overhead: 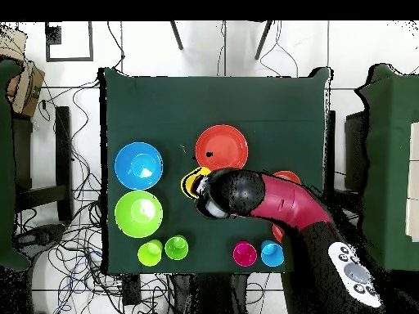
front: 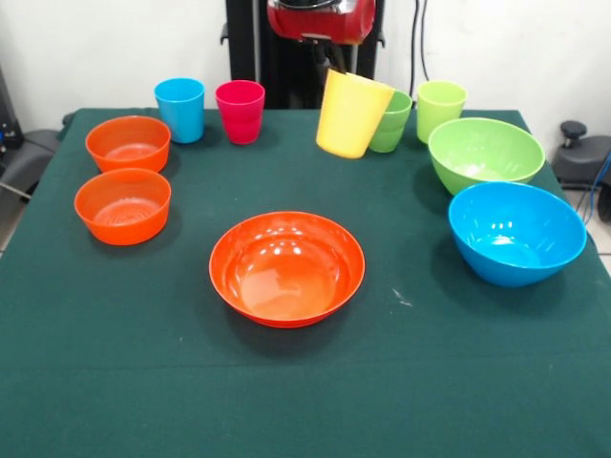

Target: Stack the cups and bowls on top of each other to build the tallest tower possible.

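front view: a green-covered table [front: 115, 382] bearing cups and bowls, none yet stacked. the wide orange bowl [front: 286, 268] sits upright near the middle of the table, towards the near side. at the left, two small orange bowls stand one behind the other, the nearer [front: 122, 205] just beside the farther [front: 128, 143]. at the right, the blue bowl [front: 516, 233] lies in front of the lime green bowl [front: 485, 154], the two close together. along the far edge stand the sky blue cup [front: 180, 109] and the pink cup [front: 240, 111], side by side at the left, and a light green cup [front: 440, 110] at the right. a second light green cup [front: 389, 121] stands behind the yellow cup [front: 350, 113], which is tilted, its mouth up and its base clear of or barely on the cloth. the red and black arm [front: 321, 19] descends at the top edge directly above the yellow cup; the gripper [front: 334, 69] shows only as dark parts at the cup's rim, and whether it has closed on the cup cannot be told.

overhead view: the arm [overhead: 278, 200] reaches across the table and hides the gripper; part of the yellow cup [overhead: 191, 181] shows beyond its tip, between the wide orange bowl [overhead: 222, 147] and the blue bowl [overhead: 138, 164].
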Robot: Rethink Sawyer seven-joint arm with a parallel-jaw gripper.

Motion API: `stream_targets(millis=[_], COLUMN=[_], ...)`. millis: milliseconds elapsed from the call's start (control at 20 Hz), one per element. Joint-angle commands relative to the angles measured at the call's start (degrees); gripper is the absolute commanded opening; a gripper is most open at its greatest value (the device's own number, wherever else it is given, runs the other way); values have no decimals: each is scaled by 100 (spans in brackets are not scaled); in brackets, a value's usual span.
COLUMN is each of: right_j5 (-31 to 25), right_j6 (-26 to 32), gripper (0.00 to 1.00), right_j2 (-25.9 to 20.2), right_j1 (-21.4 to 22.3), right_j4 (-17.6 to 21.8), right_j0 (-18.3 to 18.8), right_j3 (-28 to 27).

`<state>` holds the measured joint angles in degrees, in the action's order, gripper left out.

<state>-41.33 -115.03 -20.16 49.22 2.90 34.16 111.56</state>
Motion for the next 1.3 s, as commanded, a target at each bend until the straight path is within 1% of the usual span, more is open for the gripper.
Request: stream_targets(millis=[50,200,350,550,600,750,950,1300], right_j5=[-212,-113,-31,-116,-168,-456,-727,-1222], right_j6=[266,238,216,220,227,304,544,538], gripper=[0,0,0,0,0,0,0,0], right_j2=[-514,-524,-521,-486,-481,-569,-608,-589], right_j1=[-427,-678,-803,-951,-1004,-1026,-1112,-985], right_j4=[-125,-130,-87,-14,-8,-124,-4,58], right_j0=[53,40,28,4,-3,108,228,241], right_j3=[-108,-240,-300,-550,-637,-631,-841,-1022])
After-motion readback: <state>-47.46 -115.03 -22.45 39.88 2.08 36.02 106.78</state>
